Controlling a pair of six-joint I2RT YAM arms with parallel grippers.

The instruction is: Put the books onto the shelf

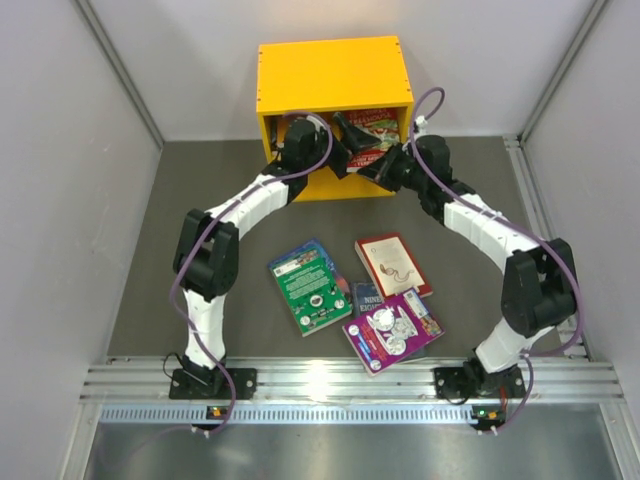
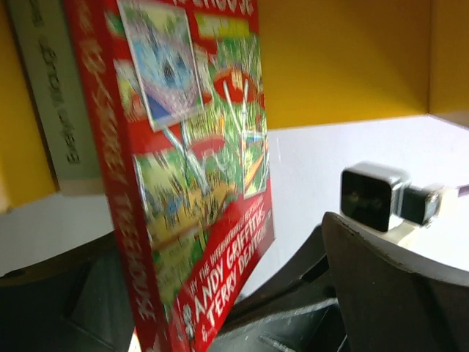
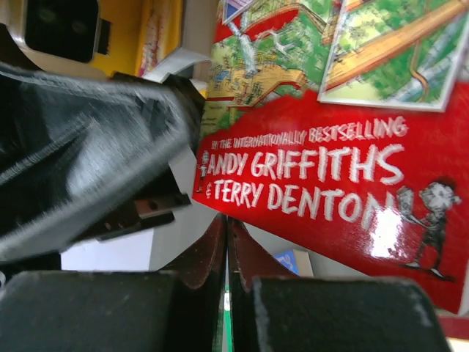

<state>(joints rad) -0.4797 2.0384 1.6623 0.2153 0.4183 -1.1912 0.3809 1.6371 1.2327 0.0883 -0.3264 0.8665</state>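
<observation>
The yellow shelf (image 1: 335, 70) stands at the back. Inside it a red book (image 2: 190, 183) with a cartoon cover stands tilted between the wide-apart fingers of my open left gripper (image 2: 242, 308), near a pale book (image 2: 55, 95) at the yellow wall. Neither finger (image 2: 396, 286) presses on it. My right gripper (image 3: 226, 227) is shut and empty, its tips just below the red book (image 3: 352, 169). On the table lie a green book (image 1: 308, 285), a red-cream book (image 1: 393, 265), a dark blue book (image 1: 368, 297) and a purple book (image 1: 392, 330).
Both grippers (image 1: 345, 150) (image 1: 368, 162) crowd the shelf's lower opening, close to each other. The left gripper's finger (image 3: 88, 169) fills the left of the right wrist view. Grey walls enclose the dark table (image 1: 150, 300) on three sides.
</observation>
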